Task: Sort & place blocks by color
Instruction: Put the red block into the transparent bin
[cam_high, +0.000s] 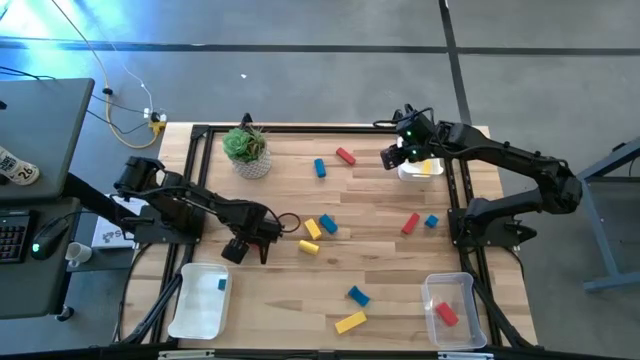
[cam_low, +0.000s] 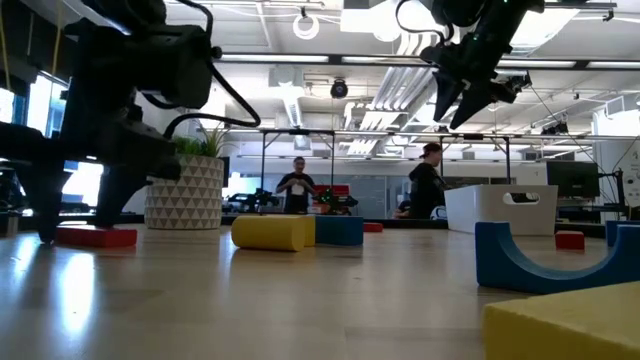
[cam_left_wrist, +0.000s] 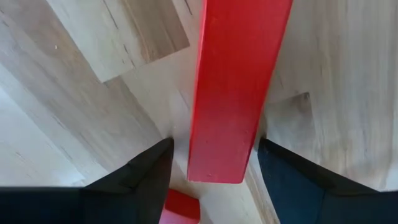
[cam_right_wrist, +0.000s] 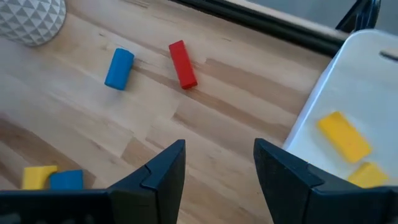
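Blocks lie scattered over the wooden table (cam_high: 380, 260), with the left gripper (cam_high: 250, 247) low over its left-middle part, fingers spread to either side of a long red block (cam_left_wrist: 233, 93) that lies on the wood between them, not yet pinched. A yellow cylinder (cam_high: 309, 246), a yellow block (cam_high: 312, 228) and a blue block (cam_high: 328, 225) sit just beside that gripper toward the table's centre. The right gripper (cam_high: 398, 152) hangs near the far right corner beside a white tray (cam_right_wrist: 348, 93) holding two yellow blocks (cam_right_wrist: 344, 137), its fingers spread and empty. A red bar (cam_high: 345, 155) and a blue cylinder (cam_high: 320, 168) lie close to the far edge, near a potted plant (cam_high: 246, 151). Another white tray (cam_high: 196, 310) at the near left corner holds one blue block (cam_high: 221, 284); a clear tray (cam_high: 452, 322) at the near right corner holds a red block (cam_high: 446, 314). More red, blue and yellow blocks lie loose toward the right and the near edge.
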